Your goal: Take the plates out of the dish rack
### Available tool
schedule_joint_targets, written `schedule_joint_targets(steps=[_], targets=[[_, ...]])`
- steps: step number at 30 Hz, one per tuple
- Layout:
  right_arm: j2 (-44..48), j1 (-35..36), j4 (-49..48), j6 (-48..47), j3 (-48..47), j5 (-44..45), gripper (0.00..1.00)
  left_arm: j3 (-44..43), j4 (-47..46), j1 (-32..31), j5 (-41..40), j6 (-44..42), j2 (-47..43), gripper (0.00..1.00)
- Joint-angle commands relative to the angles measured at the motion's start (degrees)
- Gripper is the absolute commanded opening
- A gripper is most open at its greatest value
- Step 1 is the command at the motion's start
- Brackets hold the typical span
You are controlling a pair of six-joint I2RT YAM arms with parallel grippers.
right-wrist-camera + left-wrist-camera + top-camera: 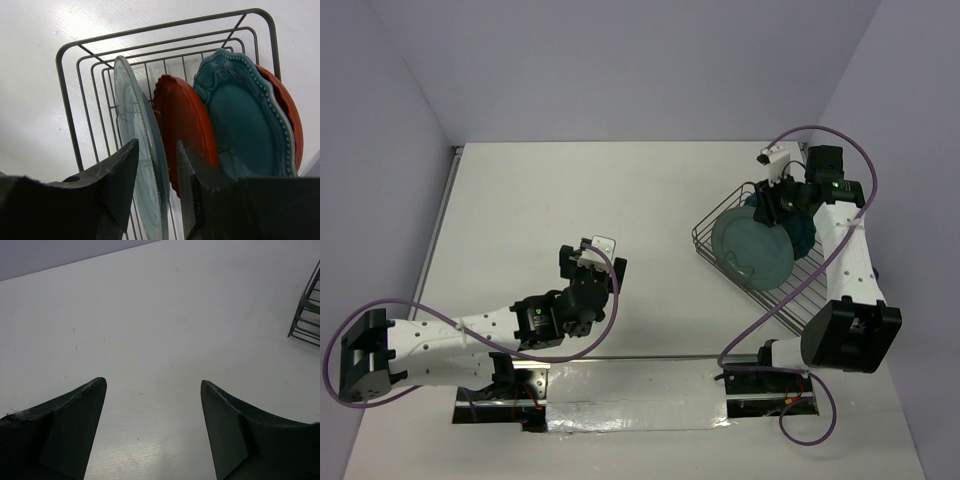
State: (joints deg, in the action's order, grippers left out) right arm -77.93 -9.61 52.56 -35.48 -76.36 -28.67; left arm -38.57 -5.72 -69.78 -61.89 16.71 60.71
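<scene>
Reaching down into the dish rack (70, 100) with the right gripper (157, 145), straddling the top rim of the pale grey-green plate (135, 115) at the end of the rack facing the open table (150, 315). Not clamped by the look of it: shows a sliver of gap on the inner finger's side, so reads as closing around the rim rather than grasping yet. Further into the rack, all upright in the dividers: a red-orange plate (182, 115), the scalloped teal plate (240, 115), then a second red-orange plate (292, 110). Looks like the very first pick, with all four plates in the rack. Next up, probably: close the pinch squarely on the rim, then lift straight up clear of the rack's wires before swinging out, minding the red-orange neighbour just beside. Well apart from the rack, off to its left: left gripper (154, 381), spread wide above the table, holding nothing.
</scene>
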Motion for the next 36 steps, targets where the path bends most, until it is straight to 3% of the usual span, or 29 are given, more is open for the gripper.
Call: schedule_joint_targets(steps=[1, 13, 18, 21, 22, 23, 36], targets=[[-0.2, 0.6, -0.7, -0.2, 0.3, 0.7, 0.43, -2.6, -0.8, 0.2, -1.7, 0.3, 0.2, 0.88], [-0.3, 1.7, -2.5, -0.2, 2.1, 2.8, 0.36, -2.7, -1.1, 0.2, -2.4, 0.1, 0.7, 0.88], [0.0, 2.1, -2.9, -0.3, 1.9, 3.8, 0.28, -2.6, -1.4, 0.2, -2.6, -0.2, 1.0, 0.88], [-0.1, 2.2, -2.4, -0.4, 0.9, 4.1, 0.18, -2.7, -1.1, 0.2, -3.1, -0.1, 1.3, 0.88], [-0.1, 2.3, -2.4, -0.3, 0.6, 4.1, 0.04, -2.7, -1.1, 0.2, -3.2, -0.1, 1.3, 0.88], [0.0, 2.3, -2.5, 0.0, 0.4, 4.8, 0.00, -2.7, -1.1, 0.2, -3.2, -0.1, 1.3, 0.88], [2.1, 2.8, -3.0, 0.5, -3.6, 5.5, 0.00, -2.7, -1.4, 0.2, -3.6, -0.4, 1.5, 0.88]])
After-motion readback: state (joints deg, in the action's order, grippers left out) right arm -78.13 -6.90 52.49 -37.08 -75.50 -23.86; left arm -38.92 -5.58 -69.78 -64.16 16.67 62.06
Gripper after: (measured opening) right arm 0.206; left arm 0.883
